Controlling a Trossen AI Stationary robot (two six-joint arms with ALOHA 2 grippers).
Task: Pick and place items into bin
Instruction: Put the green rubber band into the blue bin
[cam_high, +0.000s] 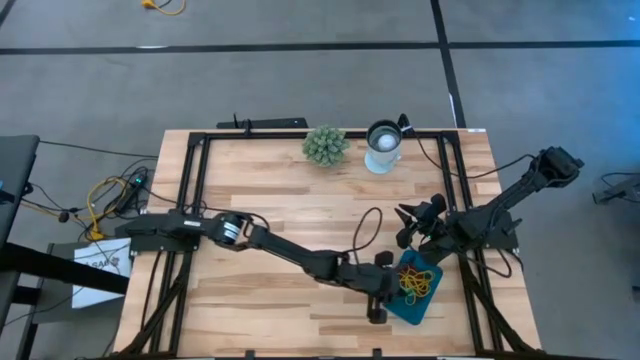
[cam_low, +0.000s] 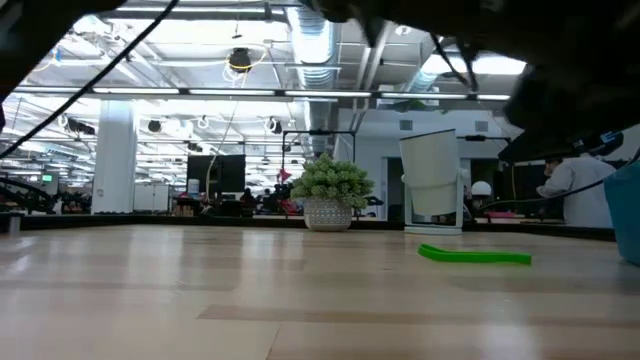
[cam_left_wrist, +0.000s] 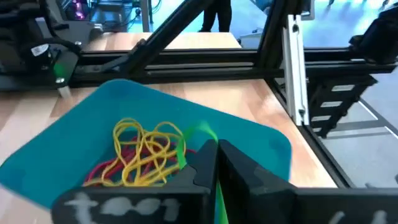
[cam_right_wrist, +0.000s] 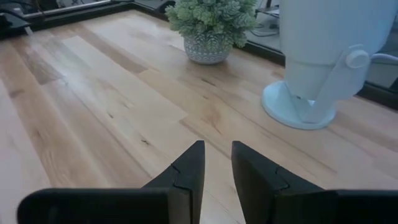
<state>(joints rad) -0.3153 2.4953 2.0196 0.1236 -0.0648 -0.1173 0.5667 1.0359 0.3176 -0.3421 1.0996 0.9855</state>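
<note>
The teal bin (cam_high: 428, 303) sits near the table's near right corner and fills the left wrist view (cam_left_wrist: 68, 143). In it lies a tangle of yellow and red rubber bands (cam_left_wrist: 140, 155), also seen from above (cam_high: 415, 281). My left gripper (cam_left_wrist: 216, 148) is at the bin's left side (cam_high: 388, 288), shut on a green band. Another green band (cam_low: 475, 256) lies flat on the wood. My right gripper (cam_right_wrist: 216, 152) hovers just beyond the bin (cam_high: 418, 222), open by a narrow gap over bare wood and holding nothing. My left gripper pinches a green rubber band between its two fingers. One loop of the band (cam_left_wrist: 198, 133) sticks out past the fingertips over the tangle in the bin. A strand (cam_left_wrist: 219, 202) shows farther back in the slit between the fingers. The fingers slant down toward the bin from its left side.
A spiky green plant ball in a pot (cam_high: 325, 146) and a round white cup (cam_high: 382, 147) stand at the table's far edge, ahead of the right gripper (cam_right_wrist: 208, 28) (cam_right_wrist: 323, 56). A black frame rail (cam_left_wrist: 292, 68) runs past the bin. People show in the room behind.
</note>
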